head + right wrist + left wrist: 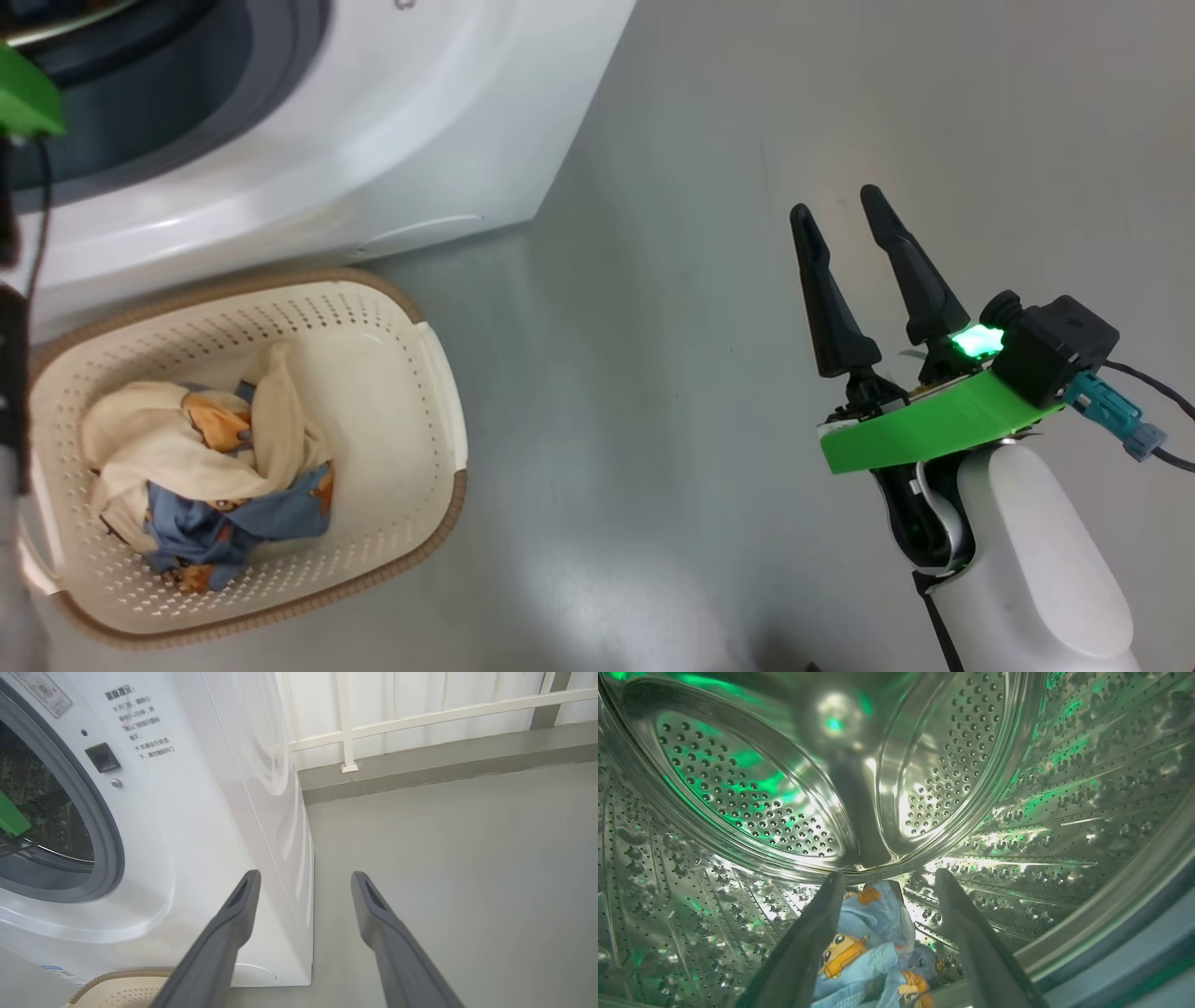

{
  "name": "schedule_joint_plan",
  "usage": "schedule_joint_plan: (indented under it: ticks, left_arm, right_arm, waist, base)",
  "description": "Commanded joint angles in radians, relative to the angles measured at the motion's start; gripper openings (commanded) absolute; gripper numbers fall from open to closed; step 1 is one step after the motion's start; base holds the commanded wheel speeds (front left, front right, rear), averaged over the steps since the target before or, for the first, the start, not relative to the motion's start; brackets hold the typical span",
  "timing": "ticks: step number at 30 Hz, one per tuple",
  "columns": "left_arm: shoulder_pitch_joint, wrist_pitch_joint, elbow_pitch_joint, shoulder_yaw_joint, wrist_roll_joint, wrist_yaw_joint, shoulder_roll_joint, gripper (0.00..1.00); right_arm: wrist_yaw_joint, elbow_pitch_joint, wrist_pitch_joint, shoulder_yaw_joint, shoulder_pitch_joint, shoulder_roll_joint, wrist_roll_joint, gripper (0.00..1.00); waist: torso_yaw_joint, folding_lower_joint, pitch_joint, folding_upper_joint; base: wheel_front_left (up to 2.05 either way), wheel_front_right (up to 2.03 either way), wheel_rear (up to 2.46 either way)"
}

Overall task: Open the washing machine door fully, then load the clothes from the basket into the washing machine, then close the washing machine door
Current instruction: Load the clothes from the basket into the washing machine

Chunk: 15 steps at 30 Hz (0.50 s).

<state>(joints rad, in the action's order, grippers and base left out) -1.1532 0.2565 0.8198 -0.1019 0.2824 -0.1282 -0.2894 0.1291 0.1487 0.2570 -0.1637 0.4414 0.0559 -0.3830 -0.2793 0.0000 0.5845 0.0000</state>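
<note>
My left gripper [889, 879] is inside the steel drum [752, 793] of the washing machine [392, 140], jaws open, with nothing between them. Light blue clothes [873, 947] with orange cartoon patches lie on the drum floor just beyond and below its fingers. The cream basket [392, 373] stands on the floor in front of the machine and holds more clothes [210, 476], cream and blue cloth bunched together. My right gripper [845, 215] hangs open over the bare floor to the right of the basket, holding nothing. The washing machine door is out of view.
Grey floor [709, 187] spreads to the right of the machine. In the right wrist view a white railing [420, 716] and a low kerb run along the back, and the machine's grey gasket [110, 858] rings the opening.
</note>
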Motion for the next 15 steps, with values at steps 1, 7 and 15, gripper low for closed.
schedule_joint_plan:
  ticks: [1,7,15]
  left_arm:
    - [0.032,0.005,-0.032,0.011,-0.008,-0.002,-0.035,1.00]
    - [0.152,0.005,-0.114,0.032,-0.018,-0.002,-0.027,1.00]
    - [0.321,0.005,-0.219,0.070,-0.008,-0.002,-0.006,1.00]
  right_arm:
    - [0.002,-0.017,0.005,-0.018,-0.012,-0.006,-0.009,1.00]
    - [0.002,-0.009,0.005,-0.011,-0.023,-0.006,-0.014,1.00]
    - [0.002,0.007,0.005,0.002,-0.047,-0.006,-0.007,1.00]
  waist:
    - [0.014,0.0000,-0.026,0.0000]
    - [0.030,0.0000,-0.077,0.0000]
    - [0.064,0.0000,-0.152,0.0000]
  base:
    - [0.00,0.00,0.00]
    - [0.00,0.00,0.00]
    - [0.00,0.00,0.00]
